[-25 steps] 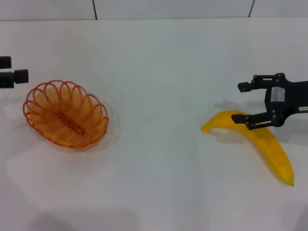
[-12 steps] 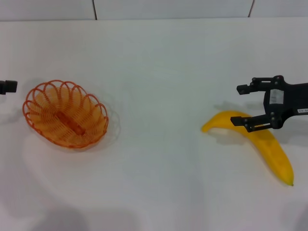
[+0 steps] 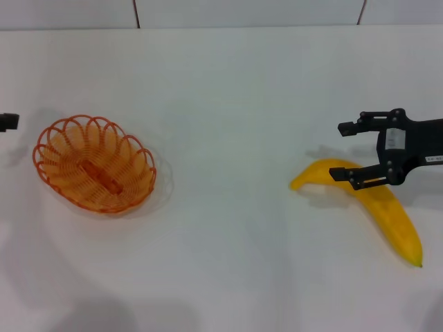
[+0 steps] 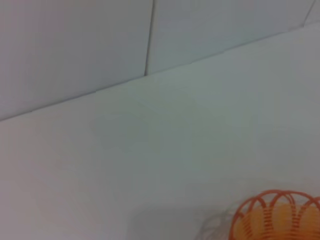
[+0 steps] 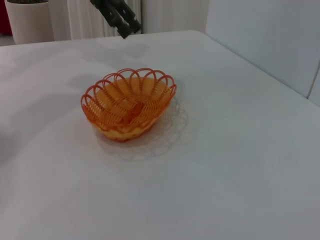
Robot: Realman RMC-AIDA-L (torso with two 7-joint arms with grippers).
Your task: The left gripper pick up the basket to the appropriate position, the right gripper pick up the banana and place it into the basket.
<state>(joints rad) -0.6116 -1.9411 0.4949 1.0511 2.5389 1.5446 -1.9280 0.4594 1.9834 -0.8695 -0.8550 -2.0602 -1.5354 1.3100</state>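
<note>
Since a second ago the left gripper [image 3: 7,122] has drawn back toward the left edge of the head view, so that only a small black tip of it now shows, to the left of the basket [image 3: 95,163] and clear of it; whether its fingers are released or clenched I cannot tell. Over the same second the right gripper [image 3: 351,151] has crept slightly leftward and is otherwise much where it was, on the right side of the table [image 3: 228,90]. Its two black fingers are spread apart, holding nothing: one finger lies across the upper part of the banana [image 3: 377,205], and the other reaches out on the far side of the fruit, over bare table. The banana lies flat on the white table on the right, curved, with its blunt end pointing left and its small dark tip at the near right. The orange basket sits upright on the table at the left, well apart from the banana, with nothing in it. From the right wrist view the basket [image 5: 128,103] stands alone on the white surface, and the left gripper [image 5: 120,16] hangs beyond it. The left wrist view catches only a bit of the basket's looped rim [image 4: 276,212].
</note>
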